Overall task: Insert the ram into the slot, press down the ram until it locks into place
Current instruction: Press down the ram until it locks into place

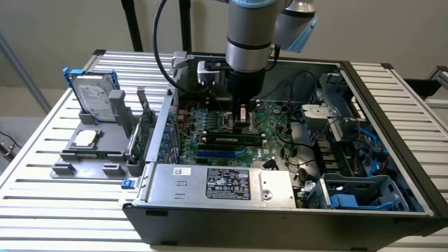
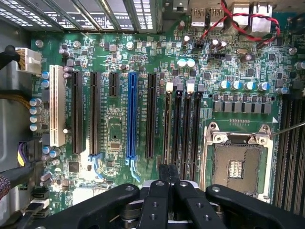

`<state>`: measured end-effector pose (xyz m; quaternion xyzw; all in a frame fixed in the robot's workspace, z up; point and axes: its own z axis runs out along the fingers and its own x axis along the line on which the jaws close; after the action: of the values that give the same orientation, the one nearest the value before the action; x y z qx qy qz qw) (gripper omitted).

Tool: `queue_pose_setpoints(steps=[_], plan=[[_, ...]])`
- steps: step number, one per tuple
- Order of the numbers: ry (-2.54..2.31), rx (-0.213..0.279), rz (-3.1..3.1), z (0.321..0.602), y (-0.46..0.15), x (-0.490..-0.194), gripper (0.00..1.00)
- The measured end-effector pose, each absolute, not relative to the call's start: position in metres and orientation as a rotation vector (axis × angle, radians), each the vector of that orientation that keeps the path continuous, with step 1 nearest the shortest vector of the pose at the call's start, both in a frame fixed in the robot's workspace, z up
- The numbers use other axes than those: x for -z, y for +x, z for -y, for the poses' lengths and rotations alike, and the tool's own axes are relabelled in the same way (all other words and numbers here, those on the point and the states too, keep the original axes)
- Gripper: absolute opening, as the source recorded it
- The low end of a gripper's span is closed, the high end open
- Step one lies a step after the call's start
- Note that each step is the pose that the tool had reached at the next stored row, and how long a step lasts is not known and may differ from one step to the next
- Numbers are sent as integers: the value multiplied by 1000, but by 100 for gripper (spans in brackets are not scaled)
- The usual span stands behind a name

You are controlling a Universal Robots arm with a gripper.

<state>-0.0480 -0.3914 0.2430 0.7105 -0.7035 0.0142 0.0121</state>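
The ram [image 1: 231,140] stands on edge in the memory slot nearest the blue slot, on the green motherboard [image 1: 210,121] inside the open PC case. In the wrist view the ram [image 2: 167,124] is seen edge-on as a thin strip in that slot [image 2: 166,98], with a white end clip [image 2: 169,87] at its far end. My gripper [image 1: 242,126] hangs straight down over the memory slots. Its black fingertips [image 2: 163,172] are shut together right above the ram's middle. Whether they touch it I cannot tell. Three parallel slots [image 2: 188,129] beside it hold nothing.
The square silver CPU socket [image 2: 237,164] lies beside the memory slots, the long blue slot [image 2: 132,114] on their other side. The power supply [image 1: 224,184] fills the case's front. Loose cables [image 1: 301,152] lie at the exterior view's right. A hard drive [image 1: 98,102] and grey fixture [image 1: 87,152] stand outside the case.
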Motion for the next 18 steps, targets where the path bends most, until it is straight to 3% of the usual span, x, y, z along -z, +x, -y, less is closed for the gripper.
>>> queue_pose_setpoints(steps=[14, 18], plan=[[2212, -45, 2193, 387, -48, -224, 11], [2212, -38, 2194, 386, -48, -231, 11]])
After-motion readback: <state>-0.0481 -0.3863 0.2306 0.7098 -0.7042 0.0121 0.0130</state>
